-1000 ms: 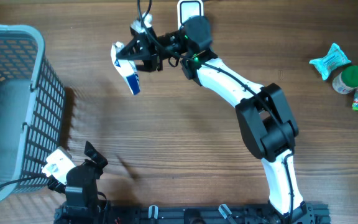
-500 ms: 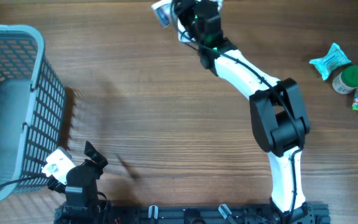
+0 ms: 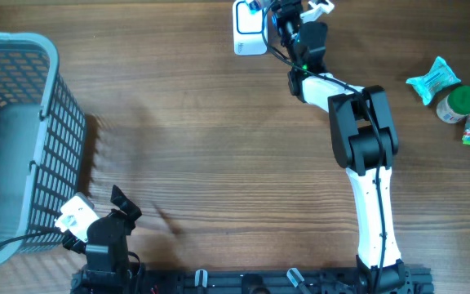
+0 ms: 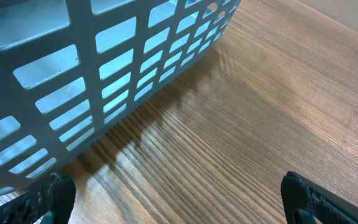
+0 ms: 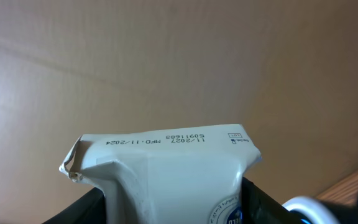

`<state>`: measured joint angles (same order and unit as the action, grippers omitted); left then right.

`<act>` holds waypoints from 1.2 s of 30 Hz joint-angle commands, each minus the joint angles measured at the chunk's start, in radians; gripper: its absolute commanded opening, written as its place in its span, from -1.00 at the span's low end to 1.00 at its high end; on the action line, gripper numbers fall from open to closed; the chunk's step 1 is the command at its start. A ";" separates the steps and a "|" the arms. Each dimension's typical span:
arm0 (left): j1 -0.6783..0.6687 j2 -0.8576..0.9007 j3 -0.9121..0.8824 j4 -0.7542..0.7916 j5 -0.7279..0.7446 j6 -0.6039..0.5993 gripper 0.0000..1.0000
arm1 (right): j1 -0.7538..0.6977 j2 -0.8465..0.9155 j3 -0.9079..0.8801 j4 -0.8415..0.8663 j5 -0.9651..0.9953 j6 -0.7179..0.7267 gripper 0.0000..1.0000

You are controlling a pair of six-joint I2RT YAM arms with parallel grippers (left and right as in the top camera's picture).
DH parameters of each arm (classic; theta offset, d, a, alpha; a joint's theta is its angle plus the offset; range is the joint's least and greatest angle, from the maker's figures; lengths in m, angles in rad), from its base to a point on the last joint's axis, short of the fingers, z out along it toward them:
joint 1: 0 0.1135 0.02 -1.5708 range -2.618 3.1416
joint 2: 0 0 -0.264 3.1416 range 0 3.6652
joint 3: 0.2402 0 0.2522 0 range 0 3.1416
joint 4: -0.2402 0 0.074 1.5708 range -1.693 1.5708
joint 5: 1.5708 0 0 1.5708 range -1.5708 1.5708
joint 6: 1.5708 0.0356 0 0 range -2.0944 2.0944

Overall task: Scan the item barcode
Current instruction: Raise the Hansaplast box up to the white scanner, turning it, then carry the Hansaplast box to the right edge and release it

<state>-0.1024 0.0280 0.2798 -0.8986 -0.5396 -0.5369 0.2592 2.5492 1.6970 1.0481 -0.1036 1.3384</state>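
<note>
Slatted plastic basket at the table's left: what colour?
The slatted plastic basket is pale blue-grey; clearest in the overhead view.

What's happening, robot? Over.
Left jaws open, idle by basket. Right jaws hold pouch, beside scanner. Nothing in the way.
</note>
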 commanded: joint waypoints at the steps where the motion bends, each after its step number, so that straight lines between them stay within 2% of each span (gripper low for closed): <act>1: 0.005 -0.005 0.000 -0.001 0.001 -0.002 1.00 | 0.003 -0.008 0.008 0.034 -0.105 -0.033 0.20; 2: 0.005 -0.005 0.000 -0.001 0.001 -0.002 1.00 | 0.003 -0.008 0.008 0.052 -0.125 -0.085 0.21; 3: 0.005 -0.005 0.000 -0.001 0.001 -0.002 1.00 | 0.003 -0.012 0.009 0.073 -0.174 -0.248 0.25; 4: 0.005 -0.005 0.000 -0.001 0.001 -0.002 1.00 | 0.003 -0.024 0.009 0.071 -0.234 -0.365 0.37; 5: 0.005 -0.005 0.000 -0.001 0.001 -0.002 1.00 | -0.003 -0.050 0.009 0.043 -0.298 -0.454 0.40; 8: 0.005 -0.005 0.000 -0.001 0.001 -0.002 1.00 | -0.042 -0.151 0.009 -0.115 -0.324 -0.574 0.31; 9: 0.005 -0.005 0.000 -0.001 0.001 -0.002 1.00 | -0.069 -0.203 0.009 -0.200 -0.323 -0.639 0.26; 12: 0.005 -0.005 0.000 -0.001 0.001 -0.003 1.00 | -0.180 -0.374 0.009 -0.594 -0.248 -0.861 0.21; 13: 0.005 -0.005 0.000 -0.001 0.001 -0.002 1.00 | -0.234 -0.440 0.009 -0.816 -0.128 -0.991 0.21; 15: 0.005 -0.005 0.000 -0.001 0.001 -0.002 1.00 | -0.320 -0.496 0.009 -1.066 0.063 -1.123 0.20; 17: 0.005 -0.005 0.000 -0.001 0.001 -0.002 1.00 | -0.433 -0.503 0.008 -1.295 0.200 -1.213 0.10; 18: 0.005 -0.005 0.000 -0.001 0.001 -0.002 1.00 | -0.479 -0.501 0.008 -1.413 0.143 -1.246 0.31; 19: 0.005 -0.005 0.000 -0.001 0.001 -0.002 1.00 | -0.499 -0.501 0.008 -1.504 -0.006 -1.285 0.77; 20: 0.005 -0.005 0.000 -0.001 0.001 -0.002 1.00 | -0.487 -0.500 0.007 -1.530 -0.102 -1.324 0.97; 21: 0.005 -0.005 0.000 -0.001 0.001 -0.002 1.00 | -0.462 -0.495 0.006 -1.540 -0.153 -1.374 0.99; 22: 0.005 -0.005 0.000 -0.001 0.001 -0.002 1.00 | -0.398 -0.478 0.006 -1.541 -0.167 -1.484 0.99; 24: 0.005 -0.005 0.000 -0.001 0.001 -0.002 1.00 | -0.261 -0.421 0.006 -1.467 -0.150 -1.595 0.99; 27: 0.005 -0.005 0.000 -0.001 0.001 -0.003 1.00 | -0.127 -0.288 0.006 -1.275 0.074 -1.599 0.99; 32: 0.005 -0.005 0.000 -0.001 0.001 -0.002 1.00 | -0.079 -0.150 0.007 -1.004 0.108 -1.479 1.00; 36: 0.005 -0.005 0.000 -0.001 0.001 -0.003 1.00 | -0.084 -0.119 0.007 -0.975 0.109 -1.465 1.00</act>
<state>-0.1024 0.0277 0.2798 -0.8989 -0.5396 -0.5373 0.1806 2.3844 1.6993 0.0677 -0.0135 -0.1574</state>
